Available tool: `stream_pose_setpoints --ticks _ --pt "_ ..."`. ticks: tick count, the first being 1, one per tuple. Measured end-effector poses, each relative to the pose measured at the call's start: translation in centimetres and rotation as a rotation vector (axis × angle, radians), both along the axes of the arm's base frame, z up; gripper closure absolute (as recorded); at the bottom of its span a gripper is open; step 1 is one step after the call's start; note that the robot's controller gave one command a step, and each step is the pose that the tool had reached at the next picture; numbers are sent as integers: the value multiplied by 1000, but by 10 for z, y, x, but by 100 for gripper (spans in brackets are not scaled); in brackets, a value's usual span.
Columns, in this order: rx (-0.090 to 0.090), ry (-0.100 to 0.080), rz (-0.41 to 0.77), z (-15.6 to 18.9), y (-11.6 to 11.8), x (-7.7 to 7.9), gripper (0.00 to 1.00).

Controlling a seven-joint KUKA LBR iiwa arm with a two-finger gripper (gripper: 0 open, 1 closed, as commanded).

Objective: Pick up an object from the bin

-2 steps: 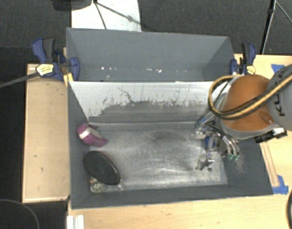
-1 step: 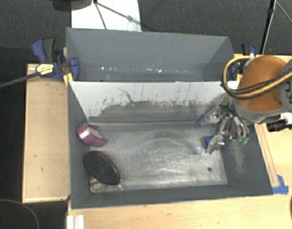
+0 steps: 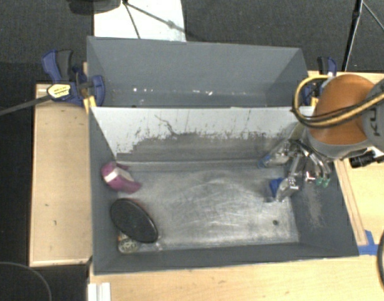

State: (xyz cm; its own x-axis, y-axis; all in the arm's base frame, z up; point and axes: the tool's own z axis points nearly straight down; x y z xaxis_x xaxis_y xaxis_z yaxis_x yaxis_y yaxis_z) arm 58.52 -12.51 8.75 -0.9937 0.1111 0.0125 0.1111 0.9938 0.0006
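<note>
My gripper hangs over the right side of the bin floor, close to the right wall. Its two blue-tipped fingers stand apart, open, with only bare floor between them. No loose thing lies near it. Far off at the left wall lies a purple and pink object. Just in front of that rests a flat black oval disc. A small clear, glinting item sits in the front left corner.
The arm reaches in over the right rim, its orange cover and cables above the gripper. All loose things lie along the left wall. The bin's floor between them and the gripper is scuffed grey metal.
</note>
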Motion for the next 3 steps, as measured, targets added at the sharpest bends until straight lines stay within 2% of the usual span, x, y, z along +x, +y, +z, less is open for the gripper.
stream_pose_setpoints --ticks 1,2,3 --pt "2 -6 -159 -15 -11 -7 0" --pt "2 -9 -200 -15 -11 -8 0" --pt "-2 -23 -203 -13 -13 -6 100"
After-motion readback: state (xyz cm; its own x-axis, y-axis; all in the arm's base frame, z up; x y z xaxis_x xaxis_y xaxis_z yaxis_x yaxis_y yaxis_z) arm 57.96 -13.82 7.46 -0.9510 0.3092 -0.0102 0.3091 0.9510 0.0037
